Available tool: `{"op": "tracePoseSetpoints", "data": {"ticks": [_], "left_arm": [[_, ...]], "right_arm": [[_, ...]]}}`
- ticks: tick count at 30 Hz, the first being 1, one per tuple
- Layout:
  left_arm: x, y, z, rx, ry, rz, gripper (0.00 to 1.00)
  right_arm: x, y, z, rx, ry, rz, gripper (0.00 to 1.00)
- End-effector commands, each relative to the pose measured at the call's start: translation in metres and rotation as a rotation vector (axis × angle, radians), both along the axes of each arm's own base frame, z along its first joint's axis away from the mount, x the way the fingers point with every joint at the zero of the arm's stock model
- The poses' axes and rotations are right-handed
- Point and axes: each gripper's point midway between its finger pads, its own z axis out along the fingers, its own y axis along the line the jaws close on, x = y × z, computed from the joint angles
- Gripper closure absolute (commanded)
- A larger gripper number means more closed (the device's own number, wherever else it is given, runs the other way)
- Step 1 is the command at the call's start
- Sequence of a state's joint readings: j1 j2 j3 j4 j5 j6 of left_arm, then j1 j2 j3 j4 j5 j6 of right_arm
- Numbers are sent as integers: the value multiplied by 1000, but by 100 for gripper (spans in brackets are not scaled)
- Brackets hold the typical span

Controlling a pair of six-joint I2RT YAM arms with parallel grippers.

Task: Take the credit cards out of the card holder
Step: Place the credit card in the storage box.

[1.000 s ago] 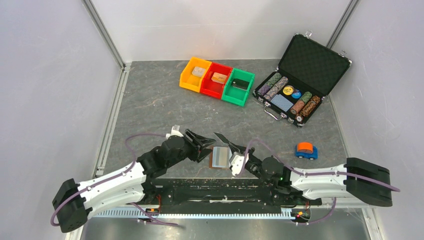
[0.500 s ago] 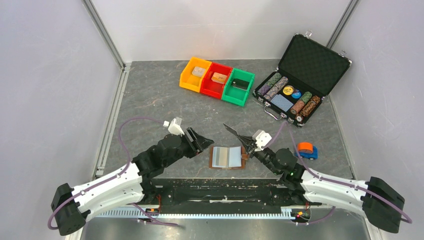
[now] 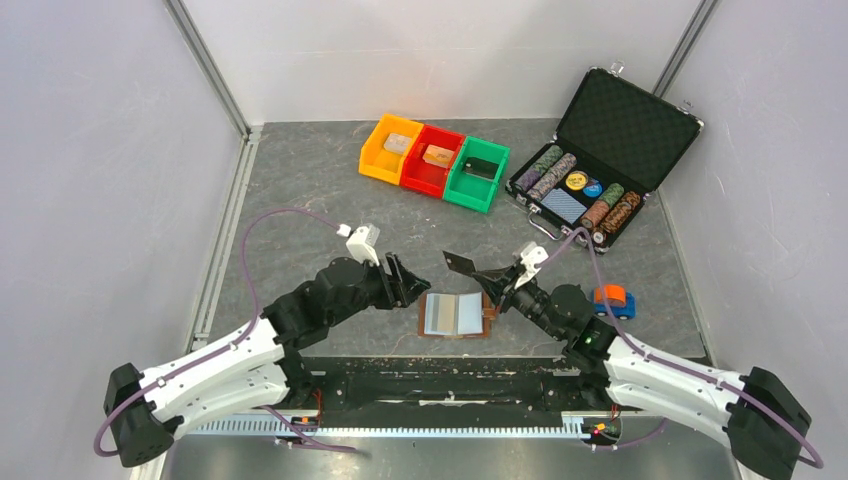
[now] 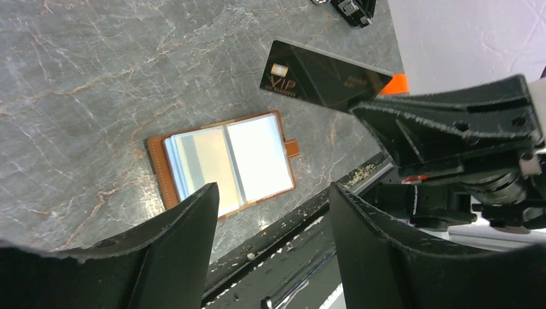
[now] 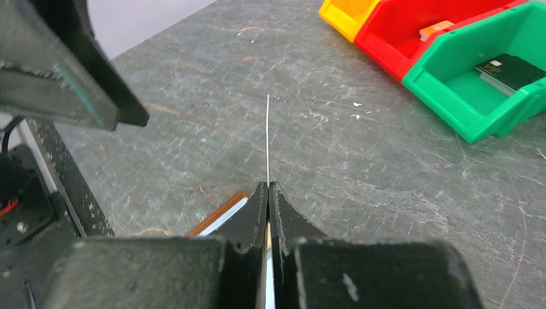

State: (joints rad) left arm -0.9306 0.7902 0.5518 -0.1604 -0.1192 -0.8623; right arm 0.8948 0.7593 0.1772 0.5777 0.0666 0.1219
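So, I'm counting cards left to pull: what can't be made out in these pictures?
- Cards left in the holder: left wrist view, pockets glare pale; top view, too small.
- Small print on the held card: left wrist view, blurred; right wrist view, edge-on.
- Most of the holder: right wrist view, behind the right gripper.

Legible marking: one, on the black card (image 4: 325, 80).
In the left wrist view, upper centre of the frame, the card's left end carries the gold letters "VIP" below a small gold emblem. A finer gold line runs under the letters, and faint print sits toward the card's right end; both are too small to read.
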Motion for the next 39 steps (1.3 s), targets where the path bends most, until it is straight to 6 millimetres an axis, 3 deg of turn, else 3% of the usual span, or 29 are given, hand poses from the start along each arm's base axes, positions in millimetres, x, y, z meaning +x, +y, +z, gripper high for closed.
{"op": "tracePoseSetpoints", "data": {"ticks": [1, 8, 17, 27, 32, 39], "left_arm": [[7, 6, 31, 113, -148, -54, 29], [24, 43, 54, 451, -238, -40, 1], [31, 53, 46, 589, -283, -76, 0], [22, 60, 51, 628, -342, -152, 0], [23, 65, 38, 673, -334, -152, 0], [25, 74, 39, 686, -350, -121, 0]], "right_arm": [[20, -10, 41, 112, 39, -115, 100], [74, -46, 70, 183, 96, -350, 100], [150, -60, 69, 301, 235, -392, 100], [242, -56, 42, 411, 405, -476, 100], [278, -51, 20, 453, 486, -511, 100], [321, -52, -7, 484, 544, -609, 100]]}}
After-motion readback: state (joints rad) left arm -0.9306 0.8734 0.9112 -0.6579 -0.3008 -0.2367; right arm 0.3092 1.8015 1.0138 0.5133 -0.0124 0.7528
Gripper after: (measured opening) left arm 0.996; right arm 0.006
